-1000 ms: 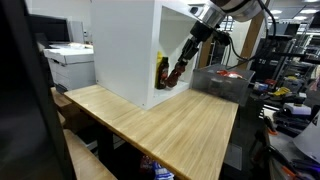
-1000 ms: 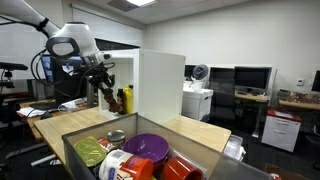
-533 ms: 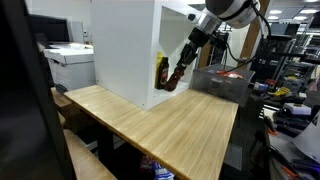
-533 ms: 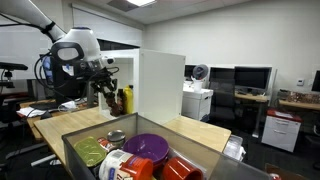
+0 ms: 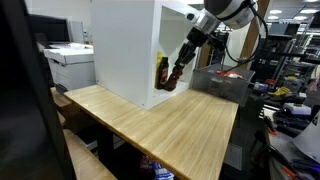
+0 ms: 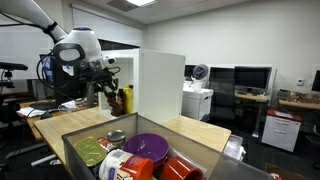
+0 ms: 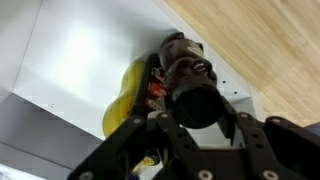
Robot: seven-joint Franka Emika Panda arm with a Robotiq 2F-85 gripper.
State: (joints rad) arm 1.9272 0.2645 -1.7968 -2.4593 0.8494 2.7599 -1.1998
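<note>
Logged end effector (image 5: 180,71) inside the open side of white cabinet (image 5: 125,45), clenched on dark bottle (image 7: 188,70). In wrist view, noted fingers (image 7: 150,130) flanking the black cap on both sides, contact apparent. Placed bottle low in the cabinet, tilted. Cannot tell from either exterior view whether resting on the cabinet floor or lifted clear.

Noted yellow container (image 7: 125,100) just beside bottle, deeper in against the white wall. Spotted a red-orange label patch between the two, lettering too blurred to read.

Found cabinet standing on wooden desk (image 5: 175,125), toward its far edge, open side turned toward clear bin (image 6: 78,150). Located bin at a desk corner, apart from cabinet. Counted inside: purple bowl (image 6: 150,145), orange cup (image 6: 180,168), green item (image 6: 90,150), tin can (image 6: 117,137) with printed wrap, print unreadable.

Made out no brand or writing on cabinet, bin or arm.
</note>
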